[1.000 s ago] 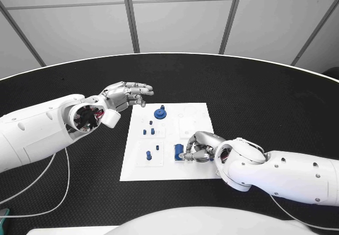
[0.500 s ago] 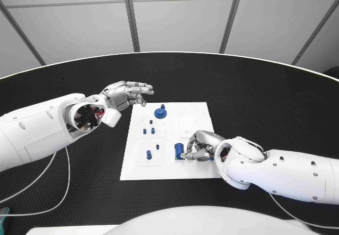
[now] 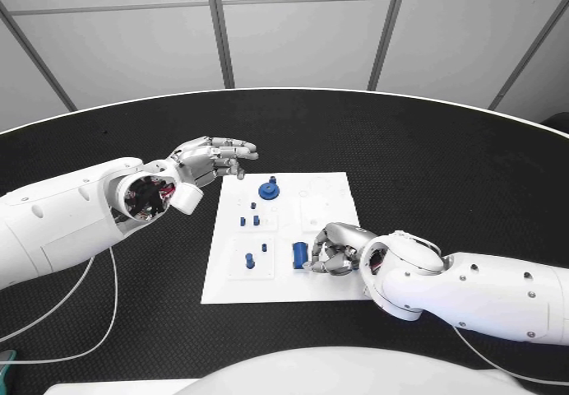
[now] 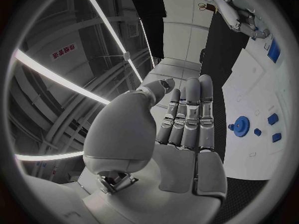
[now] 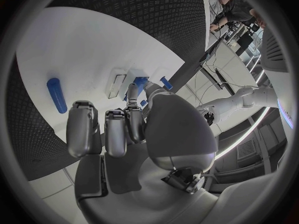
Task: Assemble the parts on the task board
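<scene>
From the head camera, the task board [image 3: 284, 239] lies in the middle of the black table [image 3: 451, 164], a white plate with small blue parts on it. The right hand [image 3: 335, 247] rests over the board's near right part, fingers curled in, just beside a blue cylinder [image 3: 300, 253] that lies flat on the board at its fingertips; whether they touch it I cannot tell. The left hand [image 3: 214, 160] hovers off the board's far left corner, fingers loosely apart and holding nothing. A blue gear [image 3: 270, 190] stands near that corner, and small blue pegs [image 3: 248, 220] sit further in, with two more pegs [image 3: 250, 261] toward the near left.

The left wrist camera shows that hand's [image 4: 181, 129] fingers stretched out side by side with an empty palm, well apart from the board. It brings out the gear's [image 4: 241, 124] toothed rim and raised hub, which the head camera leaves vague.

The right wrist camera shows the right hand's [image 5: 118, 129] fingers bent down with nothing between them, and another blue part lying clear of them on the white plate: a smooth, round-ended rod.
</scene>
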Motion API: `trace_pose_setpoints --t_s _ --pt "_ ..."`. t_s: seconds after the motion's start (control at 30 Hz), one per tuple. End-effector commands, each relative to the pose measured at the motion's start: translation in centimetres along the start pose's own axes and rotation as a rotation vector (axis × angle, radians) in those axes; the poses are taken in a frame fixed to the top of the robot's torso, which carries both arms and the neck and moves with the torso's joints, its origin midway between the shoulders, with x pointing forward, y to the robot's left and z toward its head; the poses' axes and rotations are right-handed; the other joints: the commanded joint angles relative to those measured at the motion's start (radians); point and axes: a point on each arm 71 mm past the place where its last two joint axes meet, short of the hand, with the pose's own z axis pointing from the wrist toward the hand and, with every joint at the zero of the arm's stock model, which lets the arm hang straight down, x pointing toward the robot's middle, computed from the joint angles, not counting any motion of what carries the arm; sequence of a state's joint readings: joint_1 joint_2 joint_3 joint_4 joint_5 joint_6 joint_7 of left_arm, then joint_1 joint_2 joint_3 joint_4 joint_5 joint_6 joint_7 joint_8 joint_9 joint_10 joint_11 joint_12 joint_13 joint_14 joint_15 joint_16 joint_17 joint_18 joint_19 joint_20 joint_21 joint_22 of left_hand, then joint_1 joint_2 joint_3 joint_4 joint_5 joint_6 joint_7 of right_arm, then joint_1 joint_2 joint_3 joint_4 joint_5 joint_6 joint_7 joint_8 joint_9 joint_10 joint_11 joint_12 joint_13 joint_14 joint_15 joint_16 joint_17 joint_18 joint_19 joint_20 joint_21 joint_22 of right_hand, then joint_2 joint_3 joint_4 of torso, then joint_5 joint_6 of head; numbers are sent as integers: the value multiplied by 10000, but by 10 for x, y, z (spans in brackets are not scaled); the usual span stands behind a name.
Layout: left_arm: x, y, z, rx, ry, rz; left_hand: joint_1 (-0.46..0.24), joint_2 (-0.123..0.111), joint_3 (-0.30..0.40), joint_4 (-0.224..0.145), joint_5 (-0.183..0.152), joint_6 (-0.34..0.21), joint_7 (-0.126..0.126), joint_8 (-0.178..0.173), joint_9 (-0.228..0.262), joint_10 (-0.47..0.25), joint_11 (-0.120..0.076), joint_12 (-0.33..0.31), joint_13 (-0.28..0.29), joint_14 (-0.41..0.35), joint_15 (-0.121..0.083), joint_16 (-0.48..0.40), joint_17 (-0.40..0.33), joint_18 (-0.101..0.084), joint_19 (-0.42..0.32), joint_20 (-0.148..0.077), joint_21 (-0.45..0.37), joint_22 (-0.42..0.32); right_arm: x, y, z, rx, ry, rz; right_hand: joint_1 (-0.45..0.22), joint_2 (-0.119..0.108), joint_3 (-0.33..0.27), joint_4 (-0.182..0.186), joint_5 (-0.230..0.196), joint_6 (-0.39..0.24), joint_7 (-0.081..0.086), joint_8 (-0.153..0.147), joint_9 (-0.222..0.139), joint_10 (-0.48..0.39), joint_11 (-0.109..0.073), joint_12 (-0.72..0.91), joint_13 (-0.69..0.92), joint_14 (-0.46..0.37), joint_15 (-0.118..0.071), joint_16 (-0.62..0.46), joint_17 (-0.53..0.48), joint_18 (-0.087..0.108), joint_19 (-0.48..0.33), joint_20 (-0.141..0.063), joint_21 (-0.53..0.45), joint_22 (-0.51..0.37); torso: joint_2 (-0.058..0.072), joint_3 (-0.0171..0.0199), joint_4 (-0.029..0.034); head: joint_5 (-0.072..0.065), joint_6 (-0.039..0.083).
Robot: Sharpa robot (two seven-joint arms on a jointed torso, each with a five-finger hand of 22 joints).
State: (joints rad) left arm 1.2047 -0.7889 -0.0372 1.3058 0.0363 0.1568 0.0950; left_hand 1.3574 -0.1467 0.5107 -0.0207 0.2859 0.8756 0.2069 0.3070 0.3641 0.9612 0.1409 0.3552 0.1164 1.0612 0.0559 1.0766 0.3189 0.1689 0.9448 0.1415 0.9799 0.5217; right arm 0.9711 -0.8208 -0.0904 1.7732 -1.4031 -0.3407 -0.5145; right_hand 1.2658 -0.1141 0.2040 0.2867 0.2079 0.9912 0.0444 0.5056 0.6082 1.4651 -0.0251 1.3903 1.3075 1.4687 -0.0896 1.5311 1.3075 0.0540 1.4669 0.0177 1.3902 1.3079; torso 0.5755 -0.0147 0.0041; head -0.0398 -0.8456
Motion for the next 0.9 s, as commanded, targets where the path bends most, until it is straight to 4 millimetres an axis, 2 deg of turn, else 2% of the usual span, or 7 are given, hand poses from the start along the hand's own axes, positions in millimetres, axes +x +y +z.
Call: trace_pose_setpoints --t_s 0.03,0.1,0.23,0.47,0.5,0.9 --pt "0 0 0 -2 -18 2 -1 61 3 42 40 -16 -6 34 11 -79 -21 15 -14 -53 -3 -60 -11 166 -79 18 -60 -13 0 0 0 -45 64 -33 -84 -147 -58 39 -69 31 23 -55 -15 183 -15 -12 1497 877 -19 29 1911 -198 762 -54 -12 2085 15 0 0 -8 0" --pt "-1 0 0 -3 -28 3 -1 61 3 42 40 -16 -6 34 11 -79 -21 15 -14 -53 -3 -60 -11 166 -79 18 -60 -13 0 0 -1 -67 79 -39 -261 -291 -166 45 -175 29 48 -55 -23 169 8 -37 1486 877 1 29 1913 -196 758 -39 -29 2082 13 4 -4 -4 4" --pt "-1 0 0 -2 -29 3 -1 61 3 42 40 -16 -6 34 11 -79 -21 15 -14 -53 -3 -60 -11 166 -79 18 -60 -13 0 0 -2 -97 28 -7 -323 -335 -206 45 -206 35 52 -50 -26 185 13 -5 1507 881 6 38 1931 -202 763 -34 7 2095 17 2 -2 -12 0" --pt "0 0 0 0 -17 1 -1 61 3 42 40 -16 -6 34 11 -79 -21 15 -14 -53 -3 -60 -11 166 -79 18 -60 -13 -2 -1 -1 -83 -143 71 -313 -199 -131 39 -123 93 18 -14 -23 249 -11 116 1585 885 -6 48 1949 -209 772 -33 46 2110 10 -3 18 -30 -2" --pt "-1 0 0 1 -17 1 -1 61 3 42 40 -16 -6 34 11 -79 -21 15 -14 -53 -3 -60 -11 166 -79 18 -60 -13 -2 -1 0 -74 -175 85 -369 -123 -104 51 -65 112 11 -3 -24 267 -19 146 1605 887 -13 53 1959 -210 775 -36 56 2115 11 -4 20 -31 -2" --pt "0 0 0 -2 -3 -1 -1 61 3 42 40 -16 -6 34 11 -79 -21 15 -14 -53 -3 -60 -11 166 -79 18 -60 -13 -2 -4 8 188 -282 71 -568 120 -16 49 40 142 -14 26 -28 300 -39 199 1642 889 -28 55 1963 -212 780 -45 66 2123 18 -17 14 -18 -11"
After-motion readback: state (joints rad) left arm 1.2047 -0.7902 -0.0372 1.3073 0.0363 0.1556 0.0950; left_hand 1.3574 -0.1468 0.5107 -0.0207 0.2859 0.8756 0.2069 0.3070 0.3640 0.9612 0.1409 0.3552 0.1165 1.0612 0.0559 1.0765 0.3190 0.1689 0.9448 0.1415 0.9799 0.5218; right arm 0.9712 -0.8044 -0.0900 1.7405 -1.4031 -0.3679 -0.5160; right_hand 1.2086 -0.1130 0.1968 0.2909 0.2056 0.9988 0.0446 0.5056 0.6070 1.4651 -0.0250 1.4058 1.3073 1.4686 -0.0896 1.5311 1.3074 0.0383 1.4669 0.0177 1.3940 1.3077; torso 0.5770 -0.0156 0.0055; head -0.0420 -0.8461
